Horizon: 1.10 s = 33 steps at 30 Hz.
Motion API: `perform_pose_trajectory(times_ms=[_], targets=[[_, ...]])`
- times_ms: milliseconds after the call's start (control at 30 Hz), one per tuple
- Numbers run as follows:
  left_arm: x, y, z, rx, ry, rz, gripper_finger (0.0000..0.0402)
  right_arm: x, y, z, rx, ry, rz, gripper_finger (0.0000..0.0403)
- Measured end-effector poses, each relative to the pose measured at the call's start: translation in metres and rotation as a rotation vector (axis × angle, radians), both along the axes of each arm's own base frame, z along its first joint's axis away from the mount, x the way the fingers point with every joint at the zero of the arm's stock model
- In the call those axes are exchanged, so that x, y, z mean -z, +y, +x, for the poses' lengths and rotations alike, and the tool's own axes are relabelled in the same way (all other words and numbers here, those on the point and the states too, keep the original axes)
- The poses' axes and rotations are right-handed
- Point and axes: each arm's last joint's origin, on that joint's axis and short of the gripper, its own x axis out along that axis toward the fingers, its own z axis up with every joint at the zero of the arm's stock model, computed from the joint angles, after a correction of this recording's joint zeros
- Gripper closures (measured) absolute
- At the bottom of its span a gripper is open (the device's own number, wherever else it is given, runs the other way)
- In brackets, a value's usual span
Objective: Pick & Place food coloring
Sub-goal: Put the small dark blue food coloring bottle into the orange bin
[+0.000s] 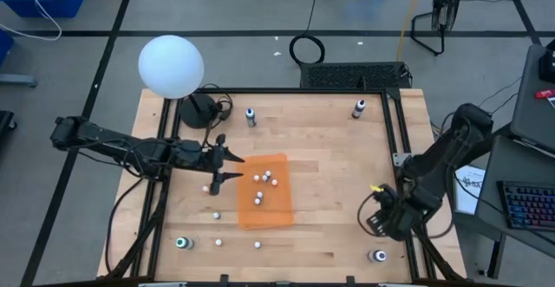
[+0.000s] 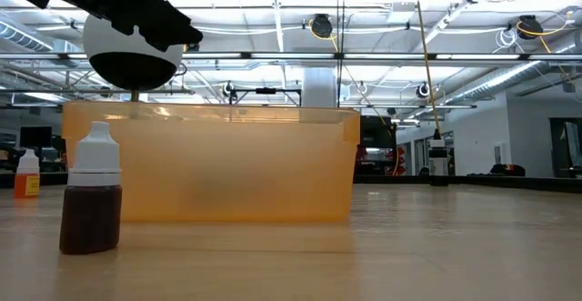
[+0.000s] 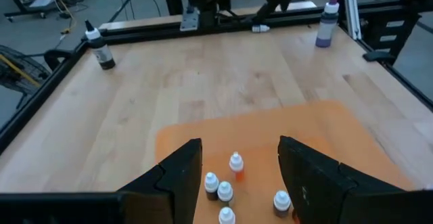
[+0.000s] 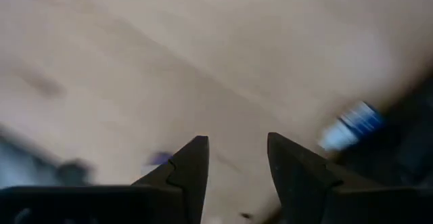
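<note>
At the orange tray's [image 1: 282,218] left edge, the left gripper [image 1: 227,166] hangs with jaws apart and nothing between them. In the left wrist view the two dark fingers [image 3: 177,176] frame a cluster of small food coloring bottles [image 3: 225,192] standing inside the tray, pale caps up. From above, four or so of these bottles [image 1: 264,179] sit in the tray's upper half, close together; some touch, exact contact cannot be told.

More small bottles stand on the bare tabletop [image 1: 329,148] outside the tray: one just below the left jaws [image 1: 206,188], another nearer the tray's lower left corner [image 1: 217,216], and two along the front edge [image 1: 257,244]. At table height, one dark-bodied bottle with a white cap [image 2: 91,201] stands upright in front of the translucent tray wall; a small orange bottle [image 2: 27,175] stands farther back at the left.

Right gripper [image 1: 379,220] sits low over the tabletop's right front corner, well apart from the tray. Jaws apart, empty; its wrist view shows blurred wood and a blue-and-white object [image 4: 350,124] off to one side.

Larger bottles stand near the tabletop's four corners, e.g. back left [image 1: 251,117] and back right [image 1: 358,108]. A white globe [image 1: 171,66] on a dark stand sits at the back left corner.
</note>
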Motion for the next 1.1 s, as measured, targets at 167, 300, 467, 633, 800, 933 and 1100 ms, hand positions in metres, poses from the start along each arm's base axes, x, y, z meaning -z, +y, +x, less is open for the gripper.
perform_pose_trajectory(times_ms=[167,300,467,633,800,933,1100], targets=[[0.0,0.0,0.0,-0.001,-0.001,-0.004,0.0203,0.038,0.002,-0.014,0.049,0.157,-0.056,0.0291],[0.0,0.0,0.0,-0.005,0.0,-0.017,0.0204,0.063,0.002,-0.016,0.053,0.184,-0.048,0.0337],[0.0,0.0,0.0,-0.005,0.0,-0.016,0.0204,0.081,0.0,-0.021,0.063,0.266,0.019,0.0396],[0.0,0.0,0.0,-0.005,-0.001,-0.014,0.0204,0.082,0.0,-0.022,0.094,0.324,0.056,0.04],[0.0,0.0,0.0,-0.005,0.0,-0.018,0.0204,0.081,-0.004,-0.027,0.144,0.425,0.037,0.0402],[0.0,-0.001,0.0,-0.002,0.001,-0.037,0.0204,0.08,-0.008,-0.029,0.159,0.441,-0.012,0.0402],[0.0,-0.001,0.0,-0.003,0.003,-0.037,0.0203,0.08,-0.023,-0.031,0.157,0.369,-0.207,0.0402]])
